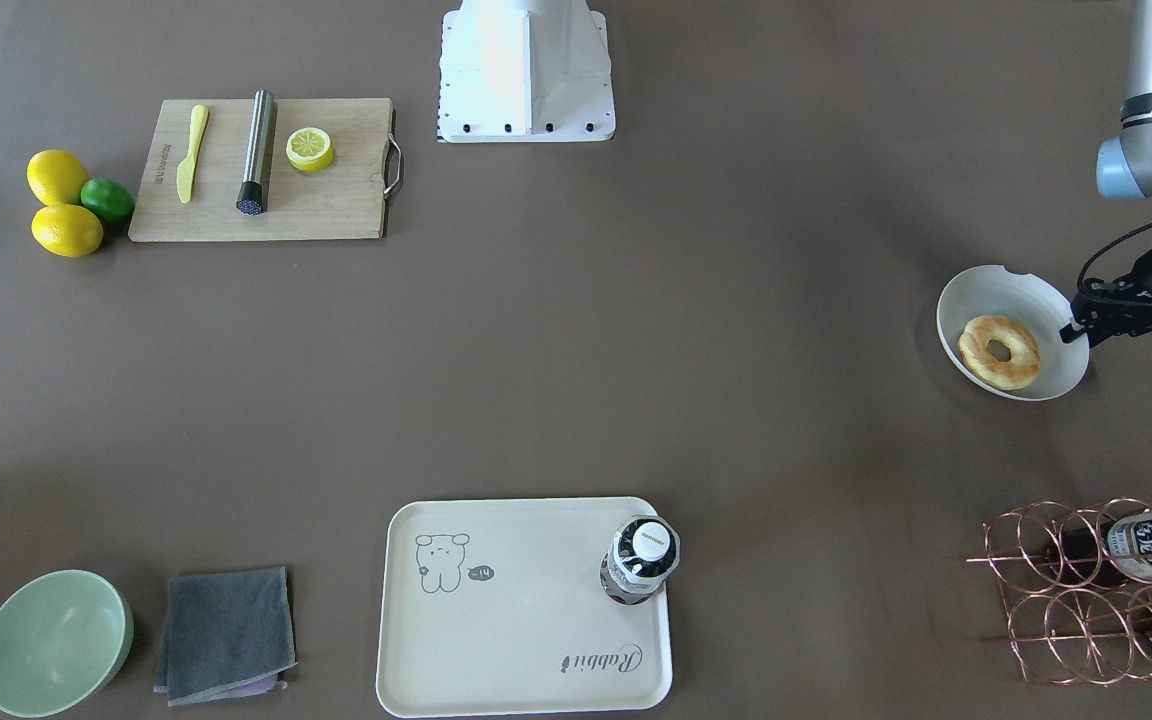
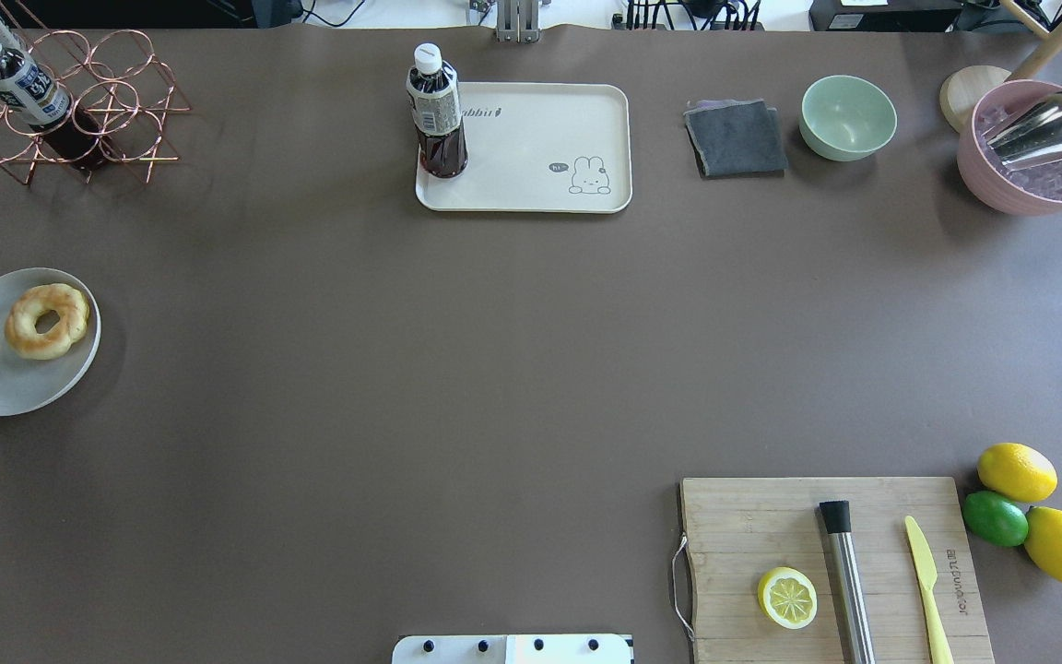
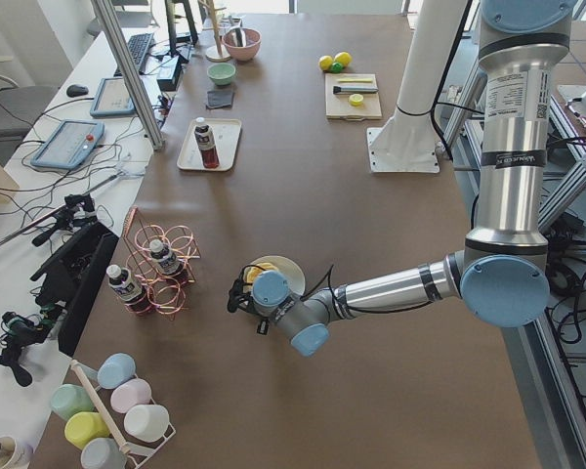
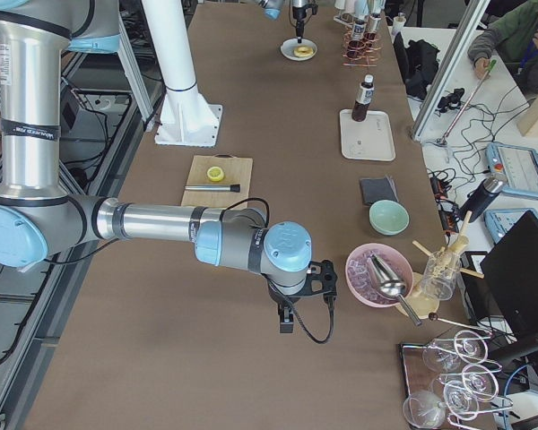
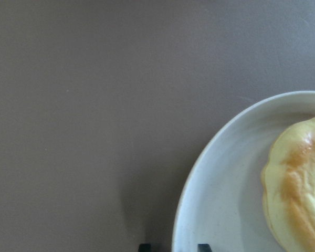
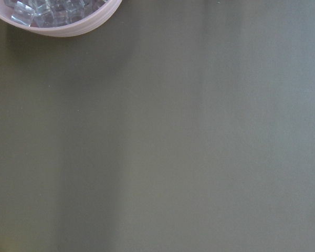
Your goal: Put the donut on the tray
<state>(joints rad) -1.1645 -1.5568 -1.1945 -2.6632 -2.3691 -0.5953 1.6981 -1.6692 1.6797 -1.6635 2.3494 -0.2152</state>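
Seen from the front, the donut [image 1: 1000,352] lies on a white plate [image 1: 976,290] near the end of the bench [image 1: 636,350], well apart from the tray [image 1: 526,640], where a bottle [image 1: 639,560] stands in one corner. The left wrist view shows the left gripper [image 5: 174,247] with its fingertips parted astride the plate's rim. In the right side view, the right gripper [image 4: 287,319] hangs beside a pink bowl [image 4: 377,273], its opening impossible to tell.

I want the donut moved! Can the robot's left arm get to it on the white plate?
Probably yes. The left tool is at the rim of the white plate, right beside the donut, with nothing lying between them.
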